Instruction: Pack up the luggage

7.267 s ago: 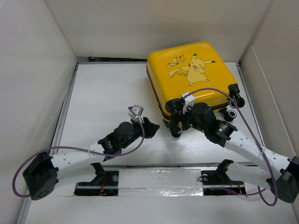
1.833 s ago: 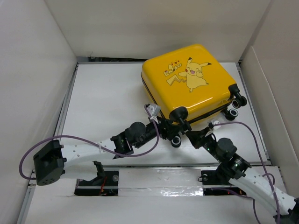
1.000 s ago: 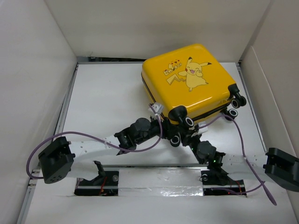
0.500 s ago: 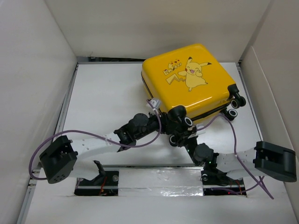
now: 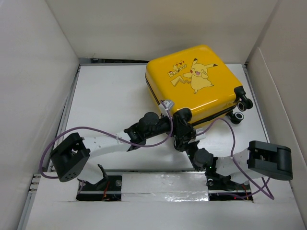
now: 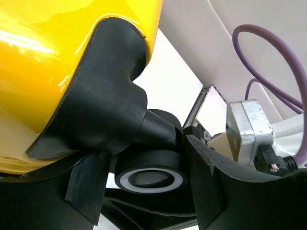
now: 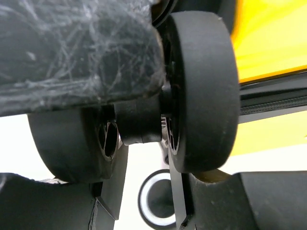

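Top external view is showing the luggage (image 5: pixel 192 81) lying closed on the far right part of the table (image 5: pixel 110 96), with its Pikachu face turned up. Two of its black corner wheels (image 5: pixel 241 106) are pointing toward the right wall. Both arms are reaching to its near corner. The left gripper (image 5: pixel 178 122) is sitting against the black caster housing (image 5: pixel 184 115) there, and the right gripper (image 5: pixel 186 142) is sitting just below it, toward the arm bases. On the left wrist camera, a white-ringed wheel (image 6: pixel 151 176) is hanging under that housing, with one dark finger (image 6: pixel 211 187) lying right beside it; whether the fingers are pinching it or only bracketing it, I cannot tell. On the right wrist camera, a twin wheel (image 7: pixel 201 91) is sitting just above the gripper's two fingers, one at the lower left and the other at the lower right. Whether that tool is gripping the twin wheel or standing loose around it I cannot tell either.
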### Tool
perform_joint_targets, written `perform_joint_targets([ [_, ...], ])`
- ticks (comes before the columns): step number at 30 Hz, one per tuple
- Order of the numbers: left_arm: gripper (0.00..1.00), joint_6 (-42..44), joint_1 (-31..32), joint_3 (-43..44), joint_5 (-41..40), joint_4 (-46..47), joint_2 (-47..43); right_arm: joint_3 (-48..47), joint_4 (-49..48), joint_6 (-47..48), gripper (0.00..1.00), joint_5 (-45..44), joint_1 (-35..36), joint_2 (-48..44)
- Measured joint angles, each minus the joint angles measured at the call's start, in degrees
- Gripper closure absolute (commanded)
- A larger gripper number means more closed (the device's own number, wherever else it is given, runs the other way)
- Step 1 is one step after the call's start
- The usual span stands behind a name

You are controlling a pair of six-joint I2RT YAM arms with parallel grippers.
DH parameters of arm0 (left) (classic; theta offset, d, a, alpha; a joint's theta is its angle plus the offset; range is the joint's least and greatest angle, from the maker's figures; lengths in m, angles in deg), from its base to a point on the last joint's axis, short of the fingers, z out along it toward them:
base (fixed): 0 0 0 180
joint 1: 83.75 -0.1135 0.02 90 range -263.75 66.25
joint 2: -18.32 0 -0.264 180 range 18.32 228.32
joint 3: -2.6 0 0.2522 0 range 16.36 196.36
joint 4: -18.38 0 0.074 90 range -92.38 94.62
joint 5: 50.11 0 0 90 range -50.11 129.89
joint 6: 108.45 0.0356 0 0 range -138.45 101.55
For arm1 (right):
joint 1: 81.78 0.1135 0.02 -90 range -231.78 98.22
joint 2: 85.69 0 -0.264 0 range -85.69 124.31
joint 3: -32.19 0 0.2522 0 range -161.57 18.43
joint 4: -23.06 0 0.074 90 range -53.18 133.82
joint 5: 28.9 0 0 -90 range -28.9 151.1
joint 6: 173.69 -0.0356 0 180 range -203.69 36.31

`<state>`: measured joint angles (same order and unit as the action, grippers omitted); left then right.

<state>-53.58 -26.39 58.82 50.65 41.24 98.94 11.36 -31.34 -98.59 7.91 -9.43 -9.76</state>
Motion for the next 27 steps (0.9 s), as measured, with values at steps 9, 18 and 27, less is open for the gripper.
perform_joint_targets([
  [9,0.46,0.1,-0.1,0.8,0.2,-1.0,0.0,-2.1,-2.0,6.9,0.93,-4.3,0.6,4.5],
  [18,0.65,-0.3,-1.1,0.9,-0.3,-2.2,0.0,-4.6,-8.5,13.9,1.0,-7.5,0.2,15.3],
  [27,0.75,-4.1,-1.3,5.6,2.8,-4.1,4.3,-2.2,-7.2,20.0,1.0,-11.2,7.5,9.6],
])
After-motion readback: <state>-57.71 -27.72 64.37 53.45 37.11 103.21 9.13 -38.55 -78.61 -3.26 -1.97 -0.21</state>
